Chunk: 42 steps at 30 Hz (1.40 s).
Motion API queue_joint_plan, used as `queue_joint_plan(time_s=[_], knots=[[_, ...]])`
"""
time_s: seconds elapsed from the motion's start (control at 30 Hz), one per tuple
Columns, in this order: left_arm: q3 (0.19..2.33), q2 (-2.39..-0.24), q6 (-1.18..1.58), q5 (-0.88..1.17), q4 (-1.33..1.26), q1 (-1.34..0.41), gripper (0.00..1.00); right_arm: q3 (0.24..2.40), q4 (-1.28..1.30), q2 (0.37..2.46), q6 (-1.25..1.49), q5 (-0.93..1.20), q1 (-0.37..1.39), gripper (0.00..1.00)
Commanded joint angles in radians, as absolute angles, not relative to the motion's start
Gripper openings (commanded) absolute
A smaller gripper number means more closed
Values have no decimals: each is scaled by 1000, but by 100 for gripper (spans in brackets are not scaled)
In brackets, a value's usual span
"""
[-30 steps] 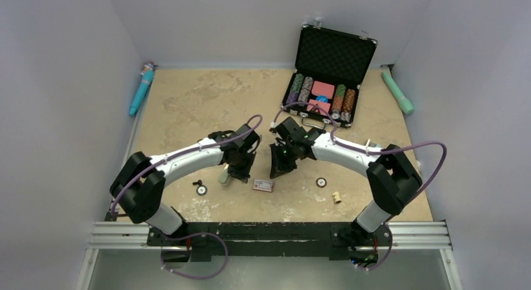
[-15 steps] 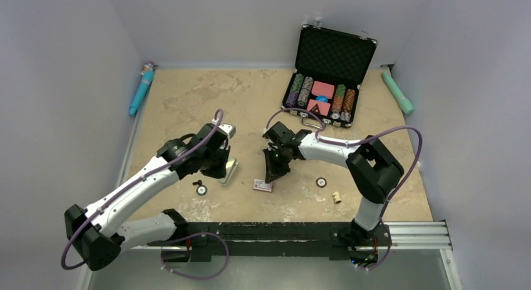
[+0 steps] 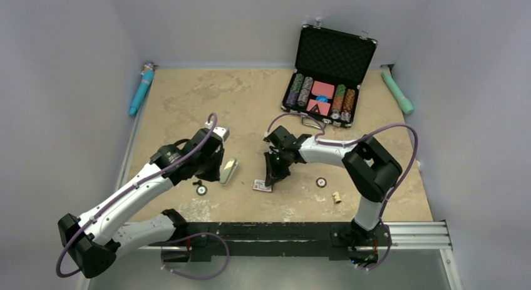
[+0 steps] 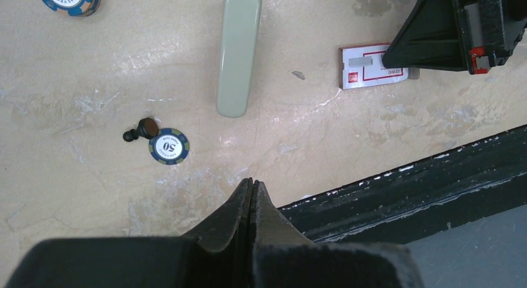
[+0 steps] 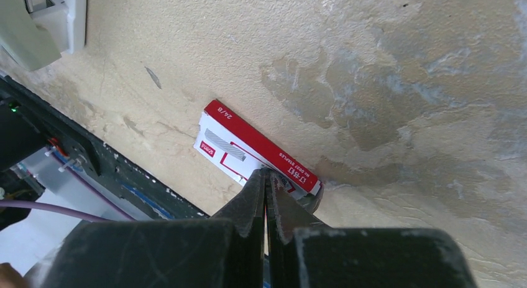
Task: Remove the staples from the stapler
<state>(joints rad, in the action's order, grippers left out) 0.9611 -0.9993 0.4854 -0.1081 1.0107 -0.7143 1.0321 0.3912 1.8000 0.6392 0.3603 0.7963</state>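
I am resting my closed right gripper [image 5: 267,176] at the box [image 5: 248,148] edge; my left gripper [image 4: 252,185], also closed, is hovering near the stapler.

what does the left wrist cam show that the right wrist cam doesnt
Only the left wrist: a round blue-and-white poker chip marked 50, and the shut left gripper. Only the right wrist: the red printed side edge of the small flat red-and-white labelled box. Both: a pale grey-green stapler, and that box, with the shut right gripper at its edge.
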Motion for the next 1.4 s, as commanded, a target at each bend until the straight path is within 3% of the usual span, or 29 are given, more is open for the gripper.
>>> queue_joint_plan(time_s=[0.0, 0.2, 0.3, 0.5, 0.57, 0.63, 0.67, 0.7, 0.73, 0.83, 0.93, 1.0, 1.07, 1.37], knots=[[949, -980, 469, -136, 999, -712, 0, 999, 401, 1807, 637, 308, 799, 0], [947, -975, 469, -137, 995, -712, 0, 1103, 504, 1721, 620, 290, 799, 2], [945, -968, 471, -139, 994, -713, 0, 1200, 575, 1681, 604, 275, 799, 16], [943, -965, 472, -144, 994, -716, 0, 1320, 692, 1612, 598, 211, 799, 26], [942, -959, 472, -147, 995, -718, 0, 1327, 700, 1568, 606, 193, 798, 43], [940, -945, 472, -146, 991, -721, 13, 1327, 700, 1513, 612, 169, 798, 58], [937, -932, 474, -146, 988, -723, 29, 1325, 697, 1484, 620, 153, 799, 63], [933, -919, 474, -148, 985, -724, 52, 1322, 690, 1458, 625, 129, 798, 67], [930, -907, 475, -153, 982, -724, 68, 1319, 680, 1427, 628, 116, 798, 68], [924, -881, 482, -180, 983, -725, 90, 1308, 641, 1349, 639, 78, 799, 71], [929, -885, 484, -190, 990, -727, 96, 1292, 605, 1292, 640, 43, 798, 74], [930, -881, 486, -199, 992, -728, 98, 1268, 569, 1242, 659, 13, 799, 90], [927, -871, 489, -217, 993, -729, 98, 1227, 527, 1180, 690, -34, 799, 98], [936, -886, 502, -270, 1014, -757, 98, 1008, 380, 830, 778, -304, 798, 99]])
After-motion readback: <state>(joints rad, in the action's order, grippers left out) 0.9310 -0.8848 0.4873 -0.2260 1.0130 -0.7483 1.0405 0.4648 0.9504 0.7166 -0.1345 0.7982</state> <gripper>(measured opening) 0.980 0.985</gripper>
